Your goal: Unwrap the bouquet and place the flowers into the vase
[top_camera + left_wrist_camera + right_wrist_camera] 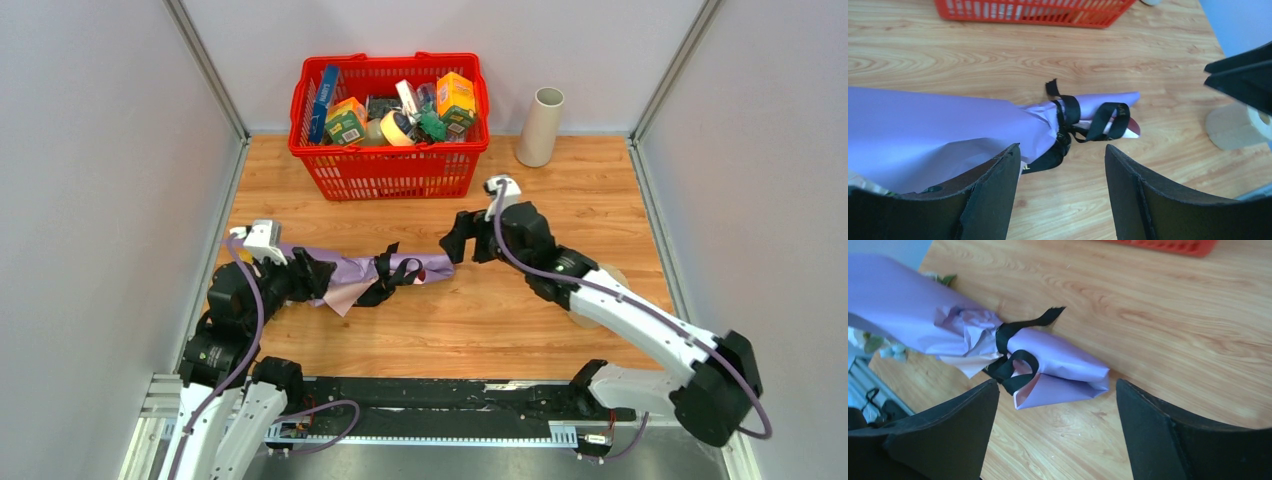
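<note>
Two open claws, nothing held: left gripper (308,275) at the wide end of the bouquet (352,268), right gripper (462,240) at its narrow tip. It lies flat on the table (480,320), black ribbon (385,280) tied; vase (540,125) stands upright beside the red basket (390,172).

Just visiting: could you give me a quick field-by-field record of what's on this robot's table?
Bouquet: lying on the table, wrapped in lilac paper
Black ribbon: tied near the narrow end
Vase: upright, back right, no flowers inside
Red basket: back centre, filled with assorted small items
Left gripper: open, over the bouquet's wide part
Right gripper: open, by the narrow tip
</note>
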Controlling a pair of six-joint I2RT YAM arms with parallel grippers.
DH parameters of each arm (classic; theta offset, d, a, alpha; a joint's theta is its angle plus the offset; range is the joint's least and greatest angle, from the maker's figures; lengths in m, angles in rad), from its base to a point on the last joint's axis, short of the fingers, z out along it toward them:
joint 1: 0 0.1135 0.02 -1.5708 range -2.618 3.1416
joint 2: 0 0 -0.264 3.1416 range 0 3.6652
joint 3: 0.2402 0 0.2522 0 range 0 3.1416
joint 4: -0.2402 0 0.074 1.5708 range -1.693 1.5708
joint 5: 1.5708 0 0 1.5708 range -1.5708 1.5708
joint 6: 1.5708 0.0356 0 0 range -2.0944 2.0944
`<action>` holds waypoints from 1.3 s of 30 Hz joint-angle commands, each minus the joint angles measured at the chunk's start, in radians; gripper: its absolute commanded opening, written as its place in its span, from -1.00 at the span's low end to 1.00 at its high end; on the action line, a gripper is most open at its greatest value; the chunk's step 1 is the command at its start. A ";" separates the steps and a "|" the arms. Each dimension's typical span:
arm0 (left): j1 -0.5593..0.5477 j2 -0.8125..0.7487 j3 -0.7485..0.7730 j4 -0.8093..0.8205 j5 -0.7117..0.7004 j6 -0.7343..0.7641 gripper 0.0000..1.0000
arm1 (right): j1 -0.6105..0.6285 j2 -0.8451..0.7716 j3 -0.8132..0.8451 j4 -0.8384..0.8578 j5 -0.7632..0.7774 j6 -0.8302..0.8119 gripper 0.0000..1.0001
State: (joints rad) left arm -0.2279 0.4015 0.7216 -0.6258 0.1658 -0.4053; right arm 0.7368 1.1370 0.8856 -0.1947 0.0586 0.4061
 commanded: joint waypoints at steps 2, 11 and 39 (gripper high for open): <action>0.001 0.019 0.027 -0.028 -0.147 -0.046 0.41 | 0.041 0.183 0.073 0.233 -0.218 -0.044 0.65; 0.001 0.210 0.059 -0.080 -0.193 -0.109 0.32 | 0.115 0.513 0.246 0.210 -0.163 -0.121 0.44; 0.001 0.481 0.226 -0.043 -0.083 -0.116 0.18 | 0.258 0.033 -0.014 0.089 0.133 0.175 0.03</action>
State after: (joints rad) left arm -0.2276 0.8623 0.8242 -0.6472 0.0856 -0.5648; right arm 0.9325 1.2060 0.8181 -0.1238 0.1432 0.4835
